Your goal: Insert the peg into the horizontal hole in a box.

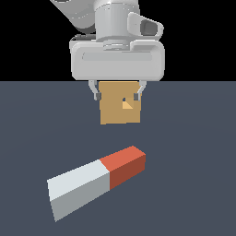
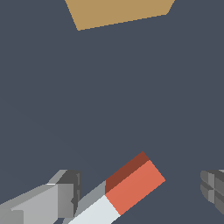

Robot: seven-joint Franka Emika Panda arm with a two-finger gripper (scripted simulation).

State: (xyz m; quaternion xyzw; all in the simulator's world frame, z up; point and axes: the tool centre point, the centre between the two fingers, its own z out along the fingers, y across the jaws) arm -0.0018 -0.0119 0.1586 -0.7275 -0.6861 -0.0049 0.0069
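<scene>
This is a bare simulated test scene, not a real room. A flat, uniform slate-blue floor [image 1: 193,184] runs to a straight horizon under a plain black backdrop [image 1: 27,37]. The peg [image 1: 97,181], the box [image 1: 120,103] and the robot's arm [image 1: 117,41] are smooth, untextured shapes with flat colours.

Exterior faces arm; wrist perhaps downward.
</scene>
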